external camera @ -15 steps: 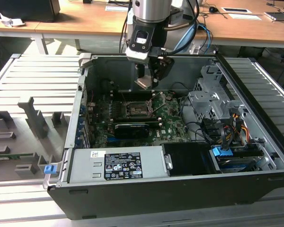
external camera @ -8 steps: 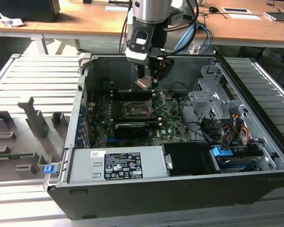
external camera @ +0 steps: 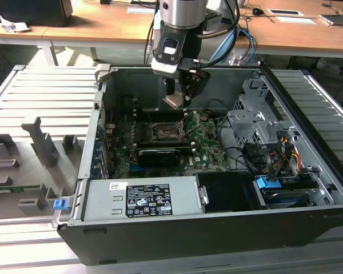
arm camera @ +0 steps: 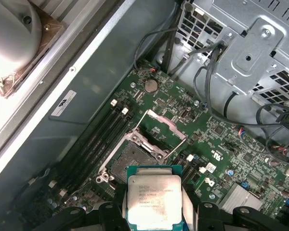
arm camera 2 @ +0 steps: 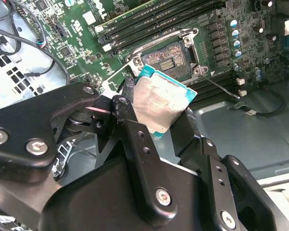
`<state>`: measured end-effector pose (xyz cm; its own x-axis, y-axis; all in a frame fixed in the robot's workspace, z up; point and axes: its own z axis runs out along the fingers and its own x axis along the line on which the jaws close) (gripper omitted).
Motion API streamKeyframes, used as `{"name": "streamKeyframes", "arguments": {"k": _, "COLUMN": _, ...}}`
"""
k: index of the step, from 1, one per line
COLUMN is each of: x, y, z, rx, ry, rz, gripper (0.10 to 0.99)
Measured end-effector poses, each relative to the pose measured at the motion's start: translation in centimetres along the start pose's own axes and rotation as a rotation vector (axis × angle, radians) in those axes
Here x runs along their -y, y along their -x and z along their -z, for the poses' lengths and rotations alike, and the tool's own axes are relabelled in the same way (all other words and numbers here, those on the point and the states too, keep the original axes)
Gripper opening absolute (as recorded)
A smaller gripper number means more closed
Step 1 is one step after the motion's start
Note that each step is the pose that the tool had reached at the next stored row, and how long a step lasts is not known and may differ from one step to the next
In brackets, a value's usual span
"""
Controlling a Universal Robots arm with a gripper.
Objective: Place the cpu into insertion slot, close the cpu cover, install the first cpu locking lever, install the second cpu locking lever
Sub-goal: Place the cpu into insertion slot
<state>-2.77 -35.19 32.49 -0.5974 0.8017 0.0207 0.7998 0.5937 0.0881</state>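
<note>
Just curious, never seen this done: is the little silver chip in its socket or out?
Out. The gripper holds the cpu in its jaws above the socket, which lies open and bare.

**Even room light, one washed-out patch**

Exterior view: soft overhead light and faint shadows. The motherboard (external camera: pixel 206 142) is dimmer than the bright desks (external camera: pixel 103 28) behind it. Second wrist view: the cpu (arm camera 2: pixel 156 98) above the motherboard has a pale sheen, and the gripper (arm camera 2: pixel 159 118) clamping it reads near-black. First wrist view: the pale surface (arm camera: pixel 9 33) beyond the case wall (arm camera: pixel 86 72) beside the motherboard is washed out.
</note>
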Motion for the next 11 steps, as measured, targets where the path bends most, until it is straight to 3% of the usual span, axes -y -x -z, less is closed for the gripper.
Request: {"name": "streamKeyframes", "arguments": {"k": 11, "x": 0.01, "y": 0.0, "z": -0.12, "rx": 0.0006, "ry": 0.0, "rz": -0.007, "gripper": 0.541}}
